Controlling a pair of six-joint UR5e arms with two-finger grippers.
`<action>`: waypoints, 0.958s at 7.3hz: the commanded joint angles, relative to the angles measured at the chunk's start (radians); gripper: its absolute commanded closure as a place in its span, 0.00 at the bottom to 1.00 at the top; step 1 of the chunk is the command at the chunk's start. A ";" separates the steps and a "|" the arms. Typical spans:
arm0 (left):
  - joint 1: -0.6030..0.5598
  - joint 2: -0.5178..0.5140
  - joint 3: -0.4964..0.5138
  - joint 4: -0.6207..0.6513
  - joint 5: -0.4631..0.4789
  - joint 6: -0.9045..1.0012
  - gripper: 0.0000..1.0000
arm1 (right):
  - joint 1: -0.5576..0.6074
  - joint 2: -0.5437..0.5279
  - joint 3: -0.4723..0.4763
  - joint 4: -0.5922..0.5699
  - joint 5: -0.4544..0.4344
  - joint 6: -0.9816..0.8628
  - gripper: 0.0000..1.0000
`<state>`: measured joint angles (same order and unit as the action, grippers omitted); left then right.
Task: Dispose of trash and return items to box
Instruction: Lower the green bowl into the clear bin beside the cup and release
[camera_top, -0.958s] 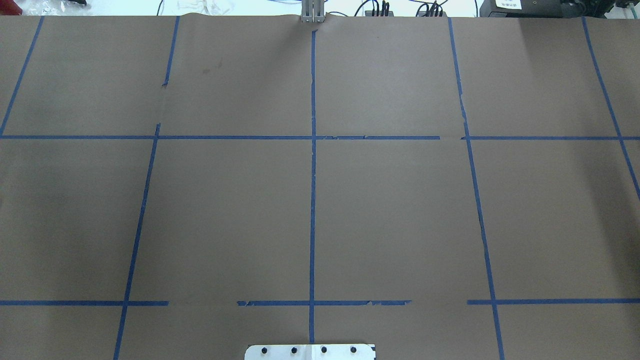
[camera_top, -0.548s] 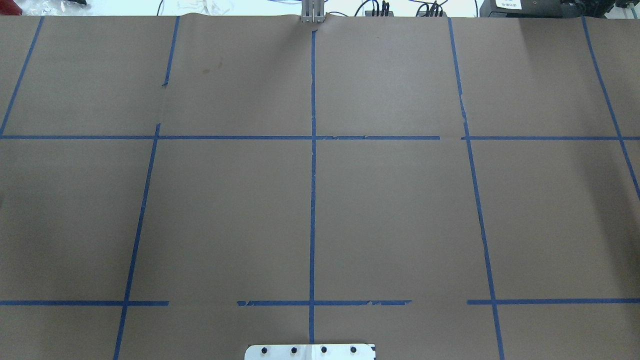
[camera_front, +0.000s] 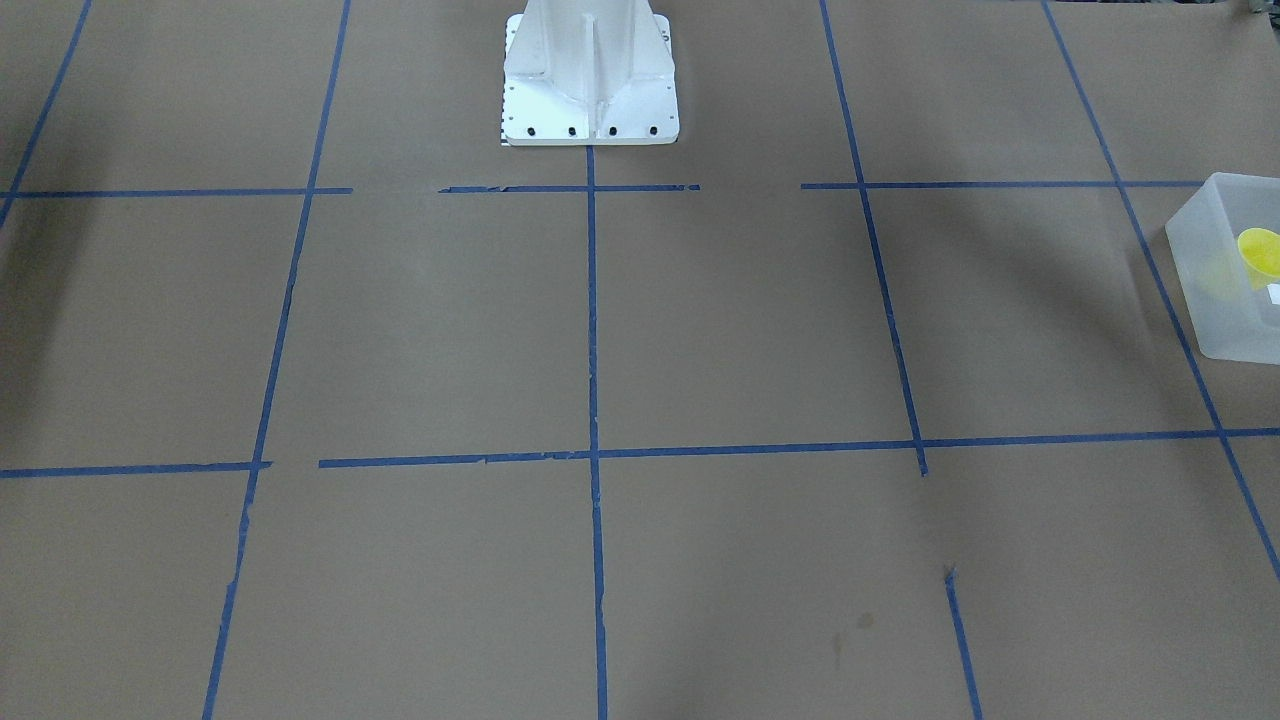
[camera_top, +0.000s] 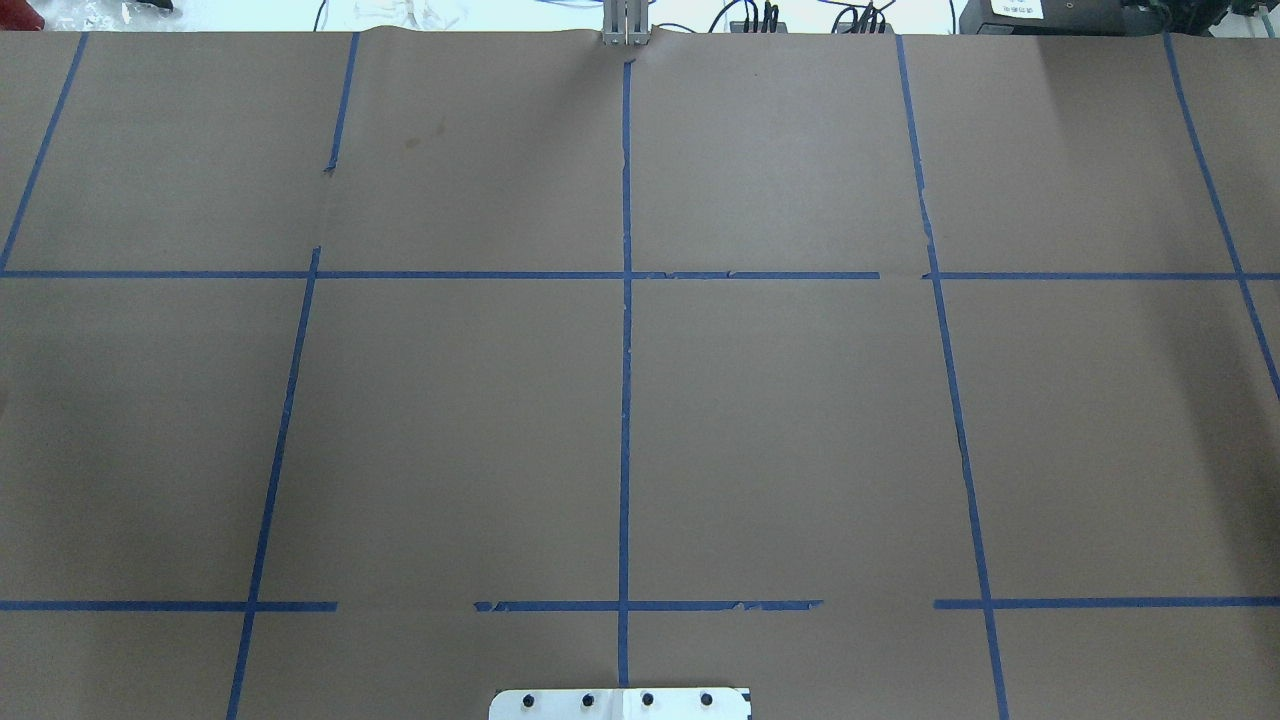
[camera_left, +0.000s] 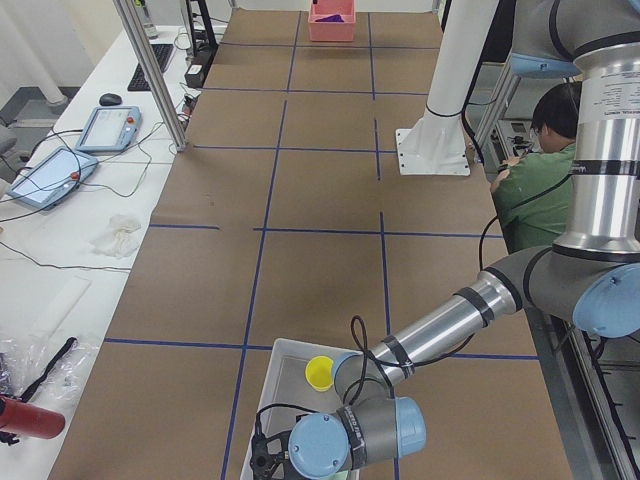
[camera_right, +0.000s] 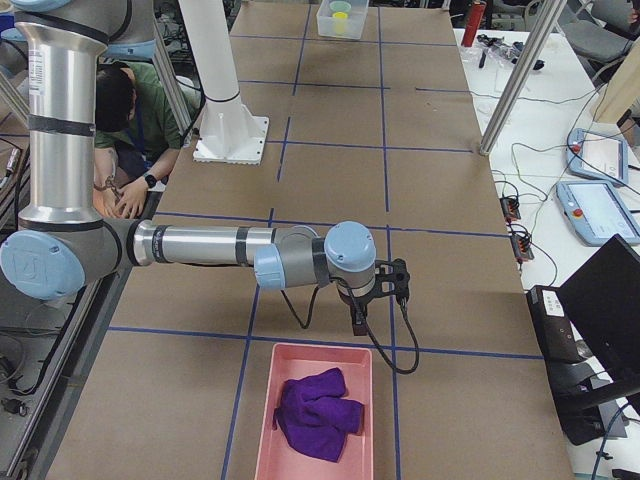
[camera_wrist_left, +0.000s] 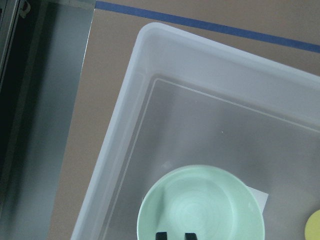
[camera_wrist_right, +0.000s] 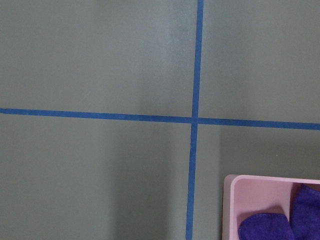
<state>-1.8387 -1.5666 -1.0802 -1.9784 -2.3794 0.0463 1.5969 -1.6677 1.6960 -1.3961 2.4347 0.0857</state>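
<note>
Left wrist-mounted view: pale green round bowl and small bright yellow plastic cup inside frosted translucent white plastic bin.
Left gripper: tips slightly apart, empty, above bowl.
Right gripper: empty, cannot tell whether open or closed.

The worktop is brown paper, crossed by a grid of blue tape. The box is frosted, translucent white, with a small white label. Inside it the bowl is pale green and the cup bright yellow. A pink tray holds a purple cloth. The arms are silver with pale blue caps.
</note>
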 joint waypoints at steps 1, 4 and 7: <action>-0.001 -0.001 -0.213 0.004 0.037 -0.011 0.00 | 0.000 -0.003 0.007 -0.001 0.001 0.000 0.00; 0.006 0.011 -0.443 -0.029 0.078 -0.019 0.00 | 0.000 -0.007 0.021 -0.001 0.001 0.000 0.00; 0.122 0.013 -0.506 0.010 0.088 -0.023 0.00 | 0.000 -0.009 0.013 -0.001 -0.008 -0.003 0.00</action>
<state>-1.7674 -1.5544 -1.5438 -2.0004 -2.2950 0.0271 1.5969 -1.6750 1.7124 -1.3974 2.4296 0.0842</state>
